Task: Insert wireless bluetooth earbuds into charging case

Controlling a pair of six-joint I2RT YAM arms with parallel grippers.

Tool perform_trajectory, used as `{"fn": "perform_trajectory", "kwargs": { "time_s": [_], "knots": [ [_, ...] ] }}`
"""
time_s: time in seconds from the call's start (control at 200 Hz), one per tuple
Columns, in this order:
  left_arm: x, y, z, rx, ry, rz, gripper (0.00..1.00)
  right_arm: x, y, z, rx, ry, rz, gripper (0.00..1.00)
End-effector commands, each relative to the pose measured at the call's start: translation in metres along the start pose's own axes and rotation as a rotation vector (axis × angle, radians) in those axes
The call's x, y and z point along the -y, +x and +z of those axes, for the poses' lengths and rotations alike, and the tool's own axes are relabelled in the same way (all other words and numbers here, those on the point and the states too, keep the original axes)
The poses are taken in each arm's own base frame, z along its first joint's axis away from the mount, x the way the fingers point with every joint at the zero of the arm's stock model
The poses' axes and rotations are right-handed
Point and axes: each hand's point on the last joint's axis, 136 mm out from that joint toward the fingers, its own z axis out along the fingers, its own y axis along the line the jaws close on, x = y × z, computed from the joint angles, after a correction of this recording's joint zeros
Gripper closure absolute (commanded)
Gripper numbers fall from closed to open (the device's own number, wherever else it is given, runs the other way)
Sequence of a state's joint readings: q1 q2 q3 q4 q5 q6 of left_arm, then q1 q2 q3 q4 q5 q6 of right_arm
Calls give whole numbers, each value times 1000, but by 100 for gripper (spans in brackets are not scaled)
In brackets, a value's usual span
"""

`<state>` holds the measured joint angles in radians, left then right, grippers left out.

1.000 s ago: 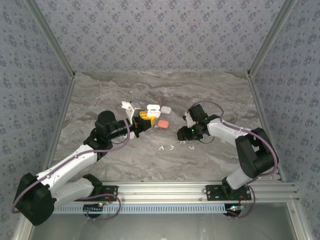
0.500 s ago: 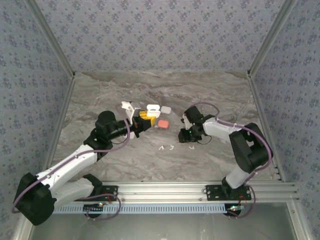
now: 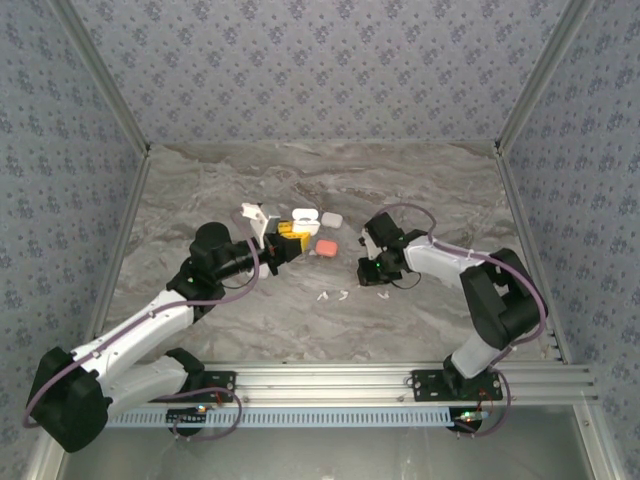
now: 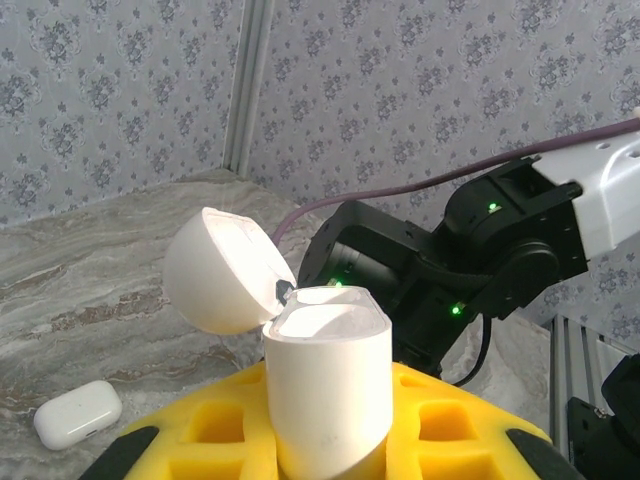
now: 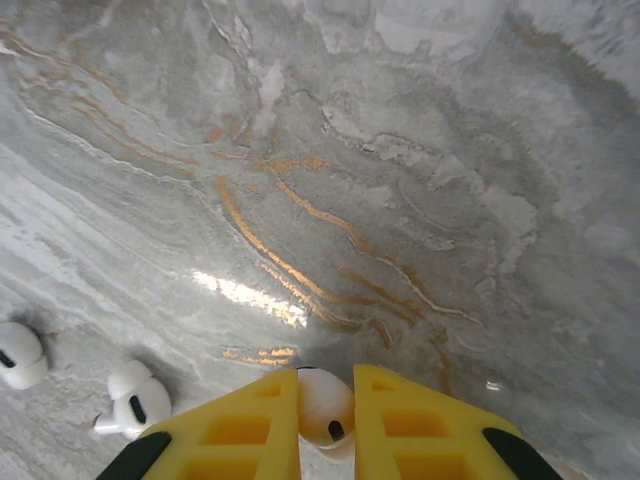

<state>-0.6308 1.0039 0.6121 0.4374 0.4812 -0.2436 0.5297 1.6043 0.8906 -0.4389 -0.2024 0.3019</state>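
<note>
My left gripper (image 3: 289, 236) is shut on an open white charging case (image 4: 325, 385), which it holds upright with its lid (image 4: 220, 272) tipped back to the left. In the top view that held case (image 3: 304, 215) sits just beyond the yellow fingers. Low over the marble, my right gripper (image 5: 327, 402) is shut on a white earbud (image 5: 322, 398) pinched between its yellow fingers (image 5: 240, 425). Two more white earbuds (image 5: 135, 402) (image 5: 18, 355) lie to the left of it. In the top view, my right gripper (image 3: 368, 274) is right of two loose earbuds (image 3: 323, 296) (image 3: 343, 294).
A closed white case (image 4: 78, 413) lies on the table beyond the left gripper and appears again in the top view (image 3: 332, 219). A red case (image 3: 325, 247) sits between the two grippers. Patterned walls and metal rails (image 3: 400, 378) bound the marble table.
The right gripper has closed on a white earbud on the table, and its arm has shifted slightly left. The left arm and its held case have stayed still.
</note>
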Motion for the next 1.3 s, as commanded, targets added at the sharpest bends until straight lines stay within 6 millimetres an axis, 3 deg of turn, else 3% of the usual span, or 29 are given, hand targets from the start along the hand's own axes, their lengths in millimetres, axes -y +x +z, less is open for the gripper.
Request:
{"fn": "perform_trajectory", "kwargs": {
  "time_s": [0.0,0.295,0.49,0.65,0.914,1.294],
  "knots": [
    [7,-10,-3,38,15,23,100,-13,-29,-40,127,1,-65,82],
    [14,-10,5,38,66,17,100,-63,-82,-150,490,-80,-252,83],
    [26,-8,13,15,119,31,100,-101,-91,-217,720,-153,-390,82],
    [33,-6,18,4,159,36,100,-126,-87,-253,836,-210,-476,82],
    [39,-6,24,-7,201,35,100,-162,-77,-274,903,-267,-607,81],
    [41,-7,26,-10,212,35,100,-174,-79,-259,868,-269,-637,81]
  ]
}}
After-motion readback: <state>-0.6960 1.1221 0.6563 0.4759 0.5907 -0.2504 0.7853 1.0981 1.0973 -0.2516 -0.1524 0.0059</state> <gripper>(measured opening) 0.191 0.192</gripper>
